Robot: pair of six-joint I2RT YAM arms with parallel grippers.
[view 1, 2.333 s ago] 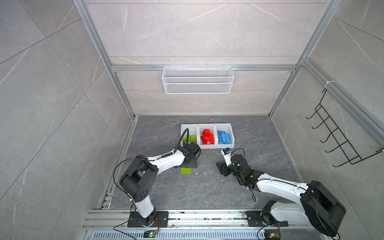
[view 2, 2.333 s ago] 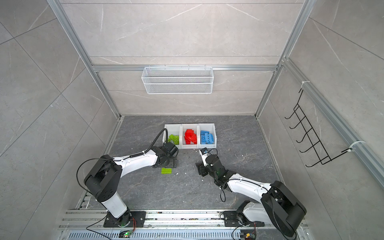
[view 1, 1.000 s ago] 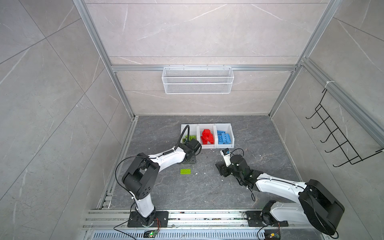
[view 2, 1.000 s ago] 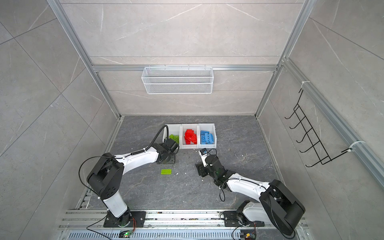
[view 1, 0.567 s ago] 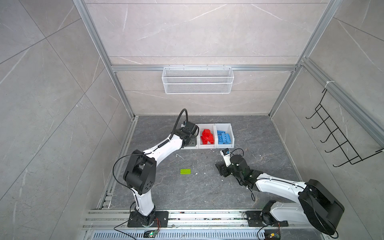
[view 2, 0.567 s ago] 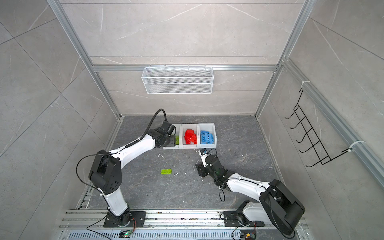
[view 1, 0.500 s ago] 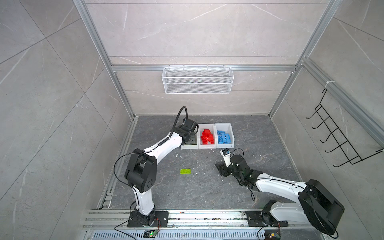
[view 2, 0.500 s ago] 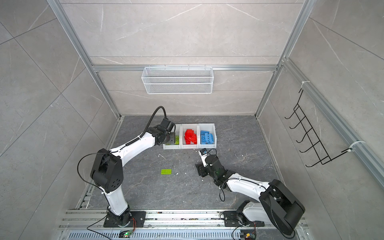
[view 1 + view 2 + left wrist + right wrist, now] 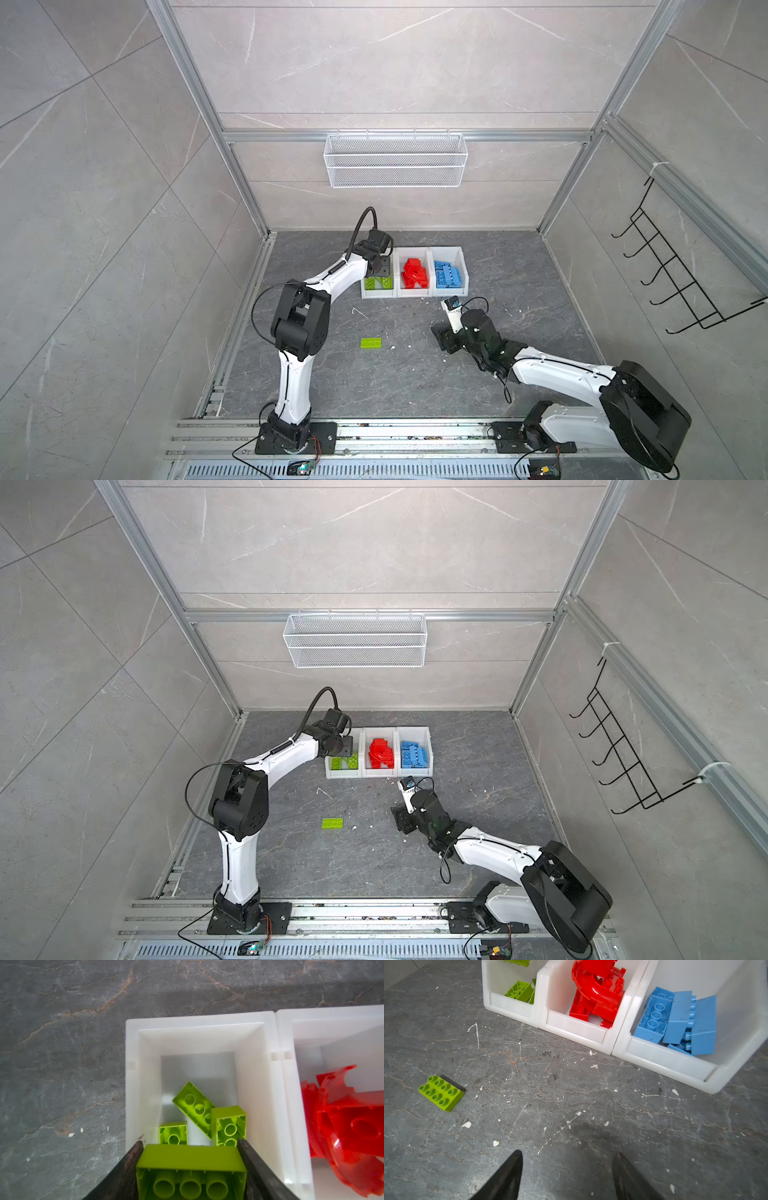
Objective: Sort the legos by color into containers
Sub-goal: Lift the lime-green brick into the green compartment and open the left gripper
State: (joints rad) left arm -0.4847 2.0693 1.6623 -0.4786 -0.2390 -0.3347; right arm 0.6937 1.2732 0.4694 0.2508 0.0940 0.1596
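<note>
- Over the left bin [image 9: 195, 1022] of the white row: left tool [image 9: 190, 1145] clamped on a green brick [image 9: 190, 1159]. One jaw sits on each short end, and the hollow underside faces the wrist camera.
- Left bin contents: three more green bricks [image 9: 193, 1105], lying loose and tilted on the bin floor below the held one.
- Middle bin [image 9: 575, 1028]: red pieces [image 9: 596, 995], with a curved one on top.
- Right bin [image 9: 670, 1059]: blue bricks [image 9: 681, 1020], piled.
- Loose green brick [image 9: 370, 342]: flat on the counter [image 9: 571, 1095], studs up. It is well apart from the bins, between the two arms.
- Right tool [image 9: 568, 1155]: jaws apart, nothing between them, low over bare counter in front of the row.
</note>
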